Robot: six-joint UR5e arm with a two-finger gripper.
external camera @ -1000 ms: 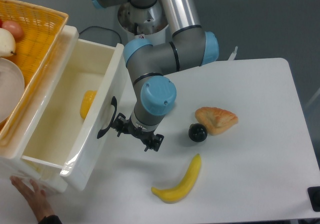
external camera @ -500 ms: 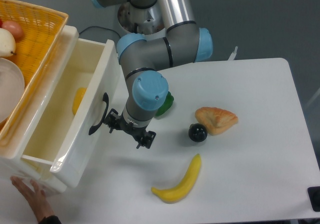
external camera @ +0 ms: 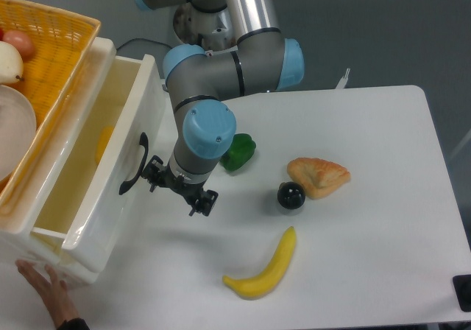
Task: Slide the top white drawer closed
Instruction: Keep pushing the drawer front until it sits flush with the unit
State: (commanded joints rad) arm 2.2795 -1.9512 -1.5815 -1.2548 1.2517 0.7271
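Top white drawer (external camera: 110,183) has slid further left into the cabinet vs 1 s ago, approx half shut. Gripper (external camera: 179,190) pressed against its front by the black handle (external camera: 132,166); jaws open. Green pepper (external camera: 238,152) now uncovered. Push working, more travel needed.

The gripper (external camera: 179,191) sits under the arm's wrist, its fingers open. A yellow object (external camera: 104,142) inside the top white drawer (external camera: 110,190) is mostly hidden, perhaps fruit. The basket (external camera: 51,43) and a hand (external camera: 45,289) are cut off at the picture's left and bottom edges.
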